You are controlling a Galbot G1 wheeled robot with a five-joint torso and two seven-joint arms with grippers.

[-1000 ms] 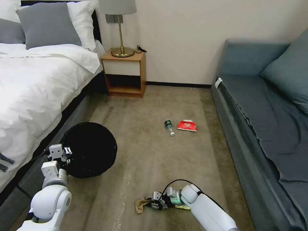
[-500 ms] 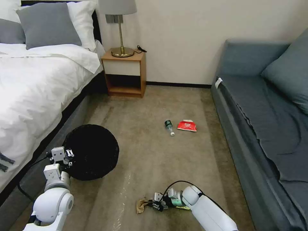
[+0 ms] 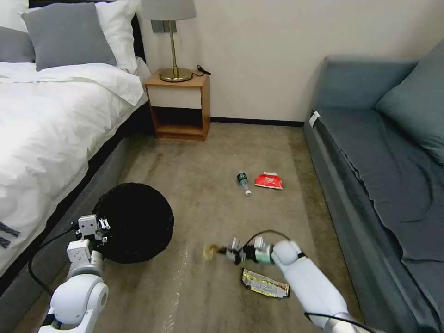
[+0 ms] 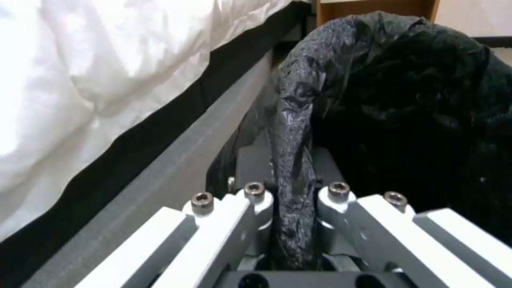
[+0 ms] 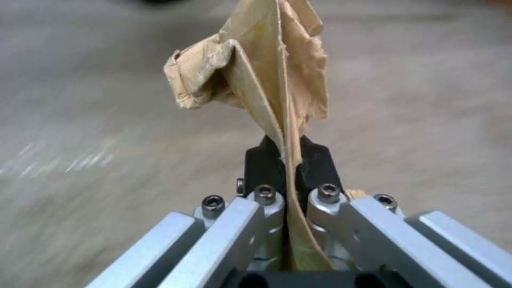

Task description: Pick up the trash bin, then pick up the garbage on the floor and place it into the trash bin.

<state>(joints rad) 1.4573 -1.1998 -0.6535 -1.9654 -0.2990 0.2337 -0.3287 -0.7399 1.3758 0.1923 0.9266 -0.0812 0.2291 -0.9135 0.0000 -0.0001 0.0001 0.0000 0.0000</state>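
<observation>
Two grips: trash bin point(image 4: 405, 92), paper bag point(image 5: 267, 72).

Bin liner point(image 4: 373, 80) is crinkly glossy black plastic. The bag point(image 5: 267, 80) looks like creased matt brown paper, and the wrapper point(image 3: 265, 283) is shiny foil.

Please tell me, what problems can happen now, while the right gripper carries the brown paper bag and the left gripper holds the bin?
1. The right gripper pinches only a thin edge of the crumpled brown paper bag, so it might slip or tear loose.
2. The left gripper clamps the trash bin by its bag-covered rim; the thin plastic could slide.
3. The yellow-silver wrapper lies beside the right arm and could be dragged.
</observation>
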